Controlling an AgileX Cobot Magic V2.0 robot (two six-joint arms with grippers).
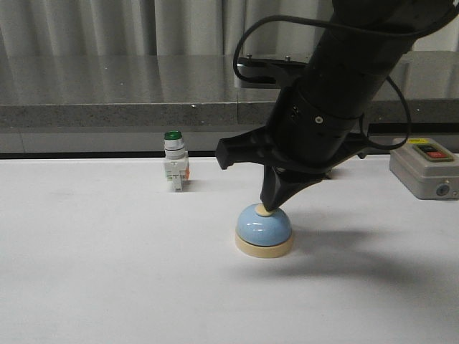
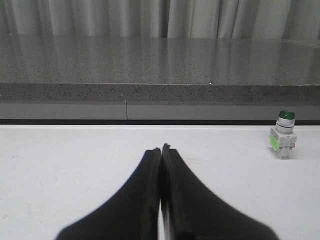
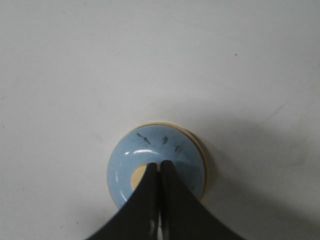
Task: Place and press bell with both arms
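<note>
White tabletop [image 1: 107, 272], grey stone ledge [image 1: 115, 89] and pale curtains [image 1: 107, 25] behind. The bell [image 1: 264, 228] sat upright on the tabletop, about centre, blue dome on cream base. Right arm [image 1: 337, 79] came down from upper right; right tool [image 1: 268, 204] had its fingers pressed together, tips on the cream button [image 1: 265, 211], which looked depressed but was mostly covered. Left tool [image 2: 161, 151] also had fingers together, holding nothing, well above the tabletop, well apart from the bell. Green-capped switch [image 1: 174, 161] stood behind-left of the bell. Grey box [image 1: 427, 168] with red button sat at far right.
</note>
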